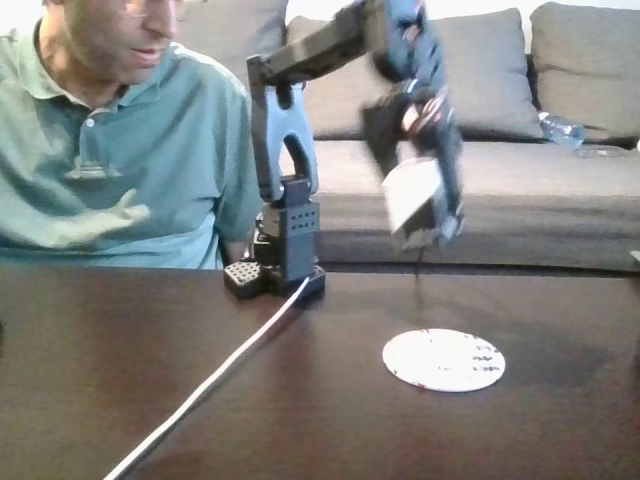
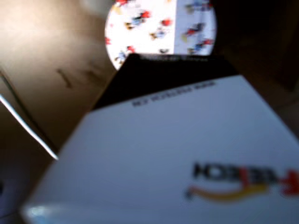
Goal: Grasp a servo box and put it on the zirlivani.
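Fixed view: end effector (image 1: 432, 225) is motion-blurred, closed around the servo box (image 1: 412, 192), held in the air above the zirlivani (image 1: 444, 359) and clear of it. The zirlivani lies flat on the dark bench (image 1: 120, 360). A white cable (image 1: 215, 375) runs from the arm base (image 1: 280, 262) across the bench. A person (image 1: 110, 130) sits behind, beside a grey sofa (image 1: 560, 190).

Wrist view: box (image 2: 177, 154) shows a white face, black band and blurred lettering, overlapping the lower rim of the disc (image 2: 159, 28), which carries coloured specks.
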You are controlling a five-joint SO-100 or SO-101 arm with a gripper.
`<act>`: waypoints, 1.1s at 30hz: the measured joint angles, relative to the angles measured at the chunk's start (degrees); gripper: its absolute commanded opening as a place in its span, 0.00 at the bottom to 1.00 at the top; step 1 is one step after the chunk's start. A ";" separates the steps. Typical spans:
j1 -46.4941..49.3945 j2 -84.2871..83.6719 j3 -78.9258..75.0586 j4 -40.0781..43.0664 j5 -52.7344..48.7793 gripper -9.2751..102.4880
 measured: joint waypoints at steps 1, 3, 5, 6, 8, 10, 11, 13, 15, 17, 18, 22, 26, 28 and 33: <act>0.44 0.00 2.37 -1.76 0.00 0.24; 0.70 0.00 6.33 -5.19 0.00 0.24; 0.00 0.00 9.05 -8.09 0.09 0.24; -0.70 0.00 9.93 -9.05 0.70 0.24; -2.02 0.00 10.20 -10.37 2.02 0.24; -3.16 -0.18 10.20 -10.99 2.72 0.24; -3.69 -0.62 10.20 -11.60 2.90 0.24; -4.04 -2.20 10.28 -12.74 3.08 0.24; -3.96 -4.22 10.63 -13.80 3.87 0.24; -3.87 -6.33 10.72 -14.85 4.75 0.24; -3.96 -7.38 10.72 -15.38 5.01 0.24; -3.78 -10.72 10.90 -17.14 5.27 0.24; -3.69 -13.54 10.99 -18.46 5.63 0.24; -3.69 -14.85 11.16 -19.60 5.63 0.24; -3.52 -17.31 13.18 -23.12 5.63 0.30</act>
